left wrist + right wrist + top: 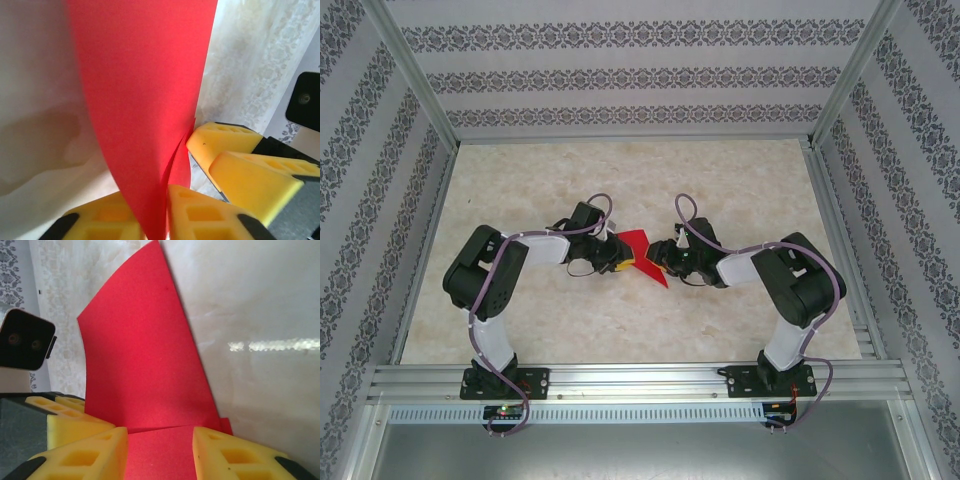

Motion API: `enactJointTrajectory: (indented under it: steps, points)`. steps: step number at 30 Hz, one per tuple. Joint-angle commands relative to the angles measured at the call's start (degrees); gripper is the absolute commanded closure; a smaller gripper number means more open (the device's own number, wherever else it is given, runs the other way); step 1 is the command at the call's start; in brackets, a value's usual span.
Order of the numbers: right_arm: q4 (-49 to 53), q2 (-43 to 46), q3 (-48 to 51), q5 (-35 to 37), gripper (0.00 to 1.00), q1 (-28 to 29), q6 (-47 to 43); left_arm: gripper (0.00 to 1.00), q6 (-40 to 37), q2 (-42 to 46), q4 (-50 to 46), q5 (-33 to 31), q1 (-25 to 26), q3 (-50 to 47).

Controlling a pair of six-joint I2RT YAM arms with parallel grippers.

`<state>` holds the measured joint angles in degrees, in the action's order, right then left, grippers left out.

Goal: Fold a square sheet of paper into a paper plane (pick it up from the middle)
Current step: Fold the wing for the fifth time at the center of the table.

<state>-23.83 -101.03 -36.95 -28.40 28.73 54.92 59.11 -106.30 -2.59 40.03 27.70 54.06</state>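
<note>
The red sheet of paper (636,243), folded into a pointed dart-like shape, is held above the table's middle between both arms, its sharp tip toward the near side. My left gripper (617,259) is on its left. In the left wrist view the left gripper (150,202) has its yellow fingers still a little apart, closing around the paper (145,85). My right gripper (656,256) is on the paper's right. In the right wrist view the right gripper (160,432) stands open, its fingers apart, and the flat red paper (140,350) with a crease line lies between them.
The beige marbled table (740,180) is fenced by an aluminium frame (620,380) and patterned walls. The two grippers nearly touch: the right one's yellow fingers (227,142) show in the left wrist view, the left one's fingers (60,415) in the right wrist view.
</note>
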Motion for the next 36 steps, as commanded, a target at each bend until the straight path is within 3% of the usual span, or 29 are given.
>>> enactJointTrajectory:
  steps: [1, 4, 9, 14, 25, 36]
  points:
    - [5.18, 3.4, 0.1, 3.22, 0.54, -0.69, -7.31, 0.89, 1.06, -0.14, 2.27, 0.49, 0.84, 1.48]
    - [9.53, 8.24, -0.03, 7.93, 0.45, -0.28, -14.57, 0.93, 1.64, 0.38, 1.13, -0.34, 1.23, 1.95]
    - [8.05, 16.8, 4.96, 19.4, 0.44, 4.62, -30.67, 0.94, 2.11, 1.02, -1.62, -1.68, 1.7, 3.15]
    - [8.37, 18.79, 6.26, 24.06, 0.44, 7.23, -39.43, 0.94, 2.3, 1.47, -4.11, -2.67, 1.96, 4.19]
    - [-2.69, 13.16, 7.8, 29.69, 0.44, 15.96, -58.38, 0.95, 2.21, 1.54, -6.89, -2.9, 2.27, 6.23]
    - [-13.32, 3.5, 6.51, 33.65, 0.54, 16.91, -66.41, 0.94, 1.39, 1.69, -9.84, -4.05, 2.52, 7.12]
